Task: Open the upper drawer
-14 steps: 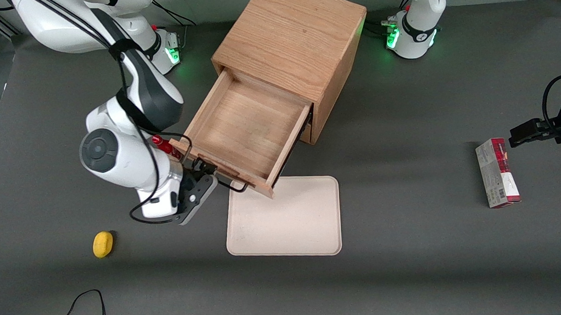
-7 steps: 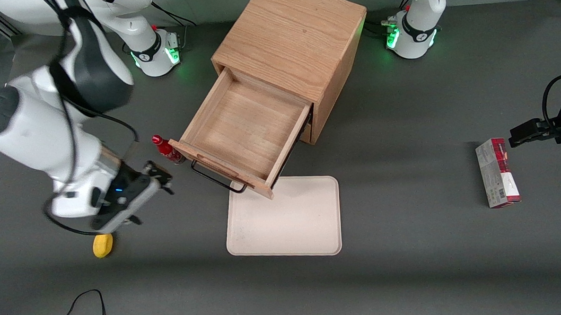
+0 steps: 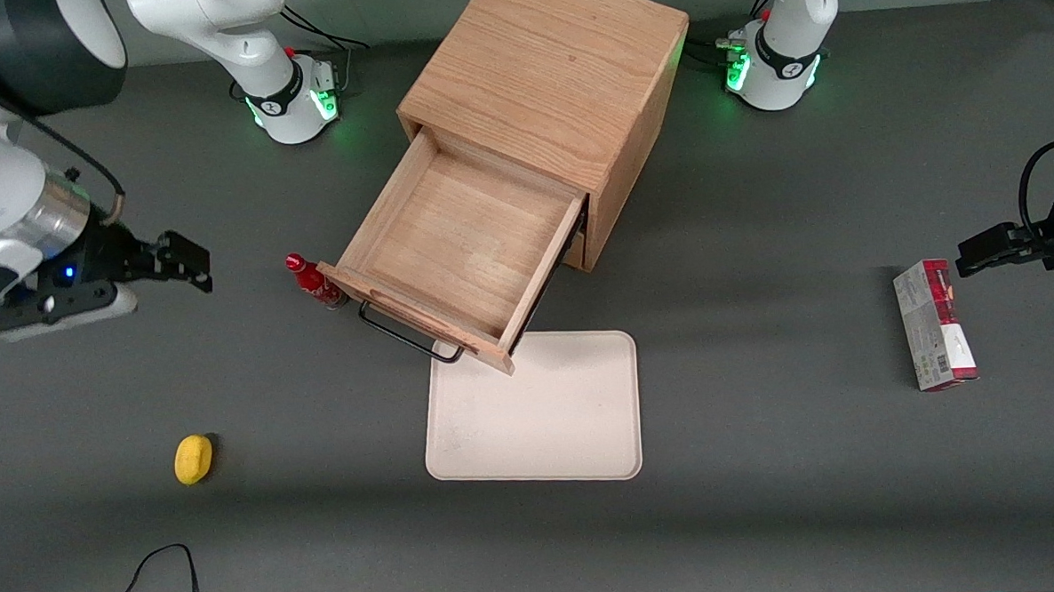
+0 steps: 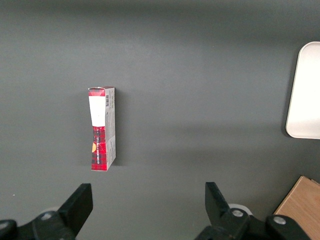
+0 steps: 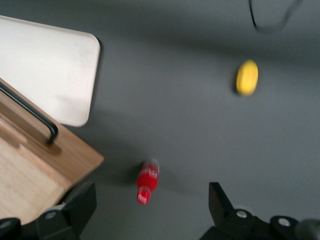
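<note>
Since the earlier frames, the end effector (image 3: 189, 262) has drawn away from the black handle (image 3: 407, 333) and now hangs above the gray surface (image 3: 767, 499) toward the working arm's end, well apart from the cabinet (image 3: 562, 72). Its fingers (image 5: 220, 202) are spread, holding nothing. One upper drawer (image 3: 462, 236) stands pulled out of the cabinet, its shallow wooden tray exposed, its front edge overhanging one cream tray (image 3: 541, 411). One small red bottle (image 3: 311, 281) lies just beside the drawer's corner. One yellow object (image 3: 193, 459) rests nearer the front camera, well apart from the drawer. One red-and-white box (image 3: 935, 324) lies toward the parked arm's end.
</note>
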Controlling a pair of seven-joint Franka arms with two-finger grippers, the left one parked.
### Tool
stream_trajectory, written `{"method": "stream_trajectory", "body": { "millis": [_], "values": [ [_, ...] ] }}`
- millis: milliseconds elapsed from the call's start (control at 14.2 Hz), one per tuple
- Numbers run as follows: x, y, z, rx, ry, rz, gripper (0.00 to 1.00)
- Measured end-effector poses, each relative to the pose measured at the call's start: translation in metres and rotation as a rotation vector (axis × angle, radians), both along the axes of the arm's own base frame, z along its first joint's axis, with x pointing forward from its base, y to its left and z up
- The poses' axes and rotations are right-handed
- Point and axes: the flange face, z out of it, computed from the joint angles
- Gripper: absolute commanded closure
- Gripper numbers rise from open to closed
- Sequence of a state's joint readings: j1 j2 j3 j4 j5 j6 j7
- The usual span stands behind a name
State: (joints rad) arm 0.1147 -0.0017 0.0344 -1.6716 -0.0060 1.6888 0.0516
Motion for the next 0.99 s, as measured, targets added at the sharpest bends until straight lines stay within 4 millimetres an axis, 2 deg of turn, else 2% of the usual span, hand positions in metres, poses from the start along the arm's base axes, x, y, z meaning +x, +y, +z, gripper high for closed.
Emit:
{"method": "stream_trajectory", "body": {
  "millis": [212,353,494,988],
  "values": [
    [-0.050,-0.031,0.001,0.000,0.016,-0.062,0.00],
    [-0.070,-0.042,0.002,0.003,0.025,-0.078,0.00],
    [-0.076,-0.044,0.002,0.003,0.031,-0.079,0.00],
    [-0.075,-0.044,0.002,0.003,0.032,-0.083,0.00]
  ]
}}
